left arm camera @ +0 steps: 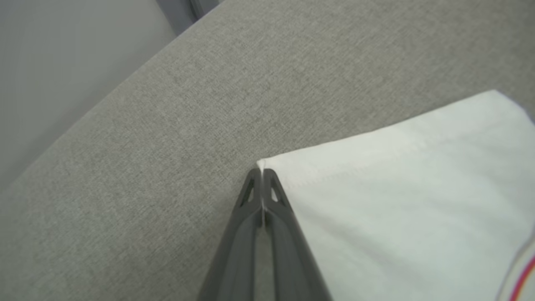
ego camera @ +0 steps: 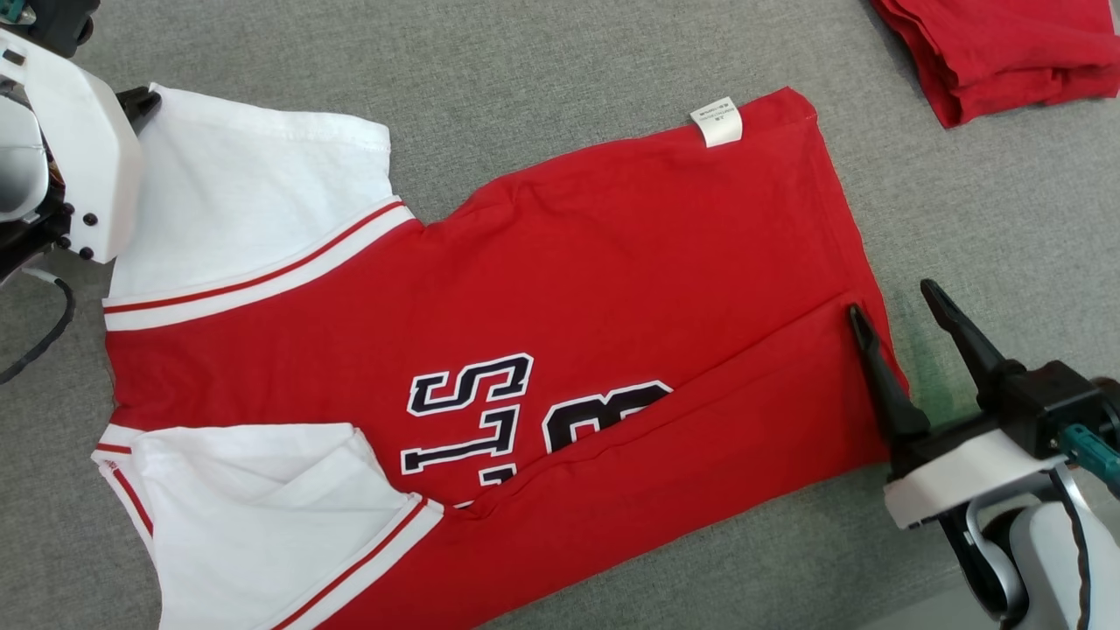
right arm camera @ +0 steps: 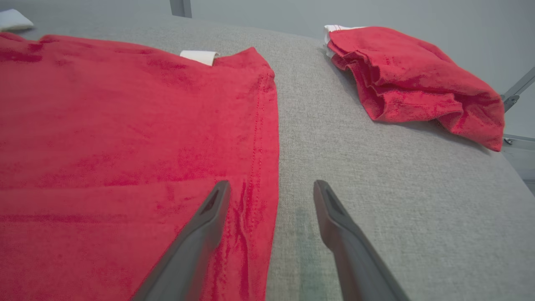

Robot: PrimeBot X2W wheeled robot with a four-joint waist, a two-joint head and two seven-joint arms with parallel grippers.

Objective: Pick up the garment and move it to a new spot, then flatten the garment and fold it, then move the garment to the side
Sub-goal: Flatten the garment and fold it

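Pressed together, the jaws of the left gripper (left arm camera: 262,171) pinch the outer corner of one white sleeve (ego camera: 254,188) of the jersey (ego camera: 612,289), and a sliver of white cloth shows between them. Spread wide, the right gripper (ego camera: 891,302) straddles the jersey's hem (right arm camera: 267,138), one finger over red cloth, the other over bare grey surface (ego camera: 560,52). The jersey lies spread on that surface, its long edge opposite the pinched sleeve already folded over the printed lettering (ego camera: 490,429). A folded red pile (ego camera: 1006,52) sits well apart, beyond the jersey's hem. Folding seems to be in hand. Next, the right jaws should close on the hem so both ends lift together.
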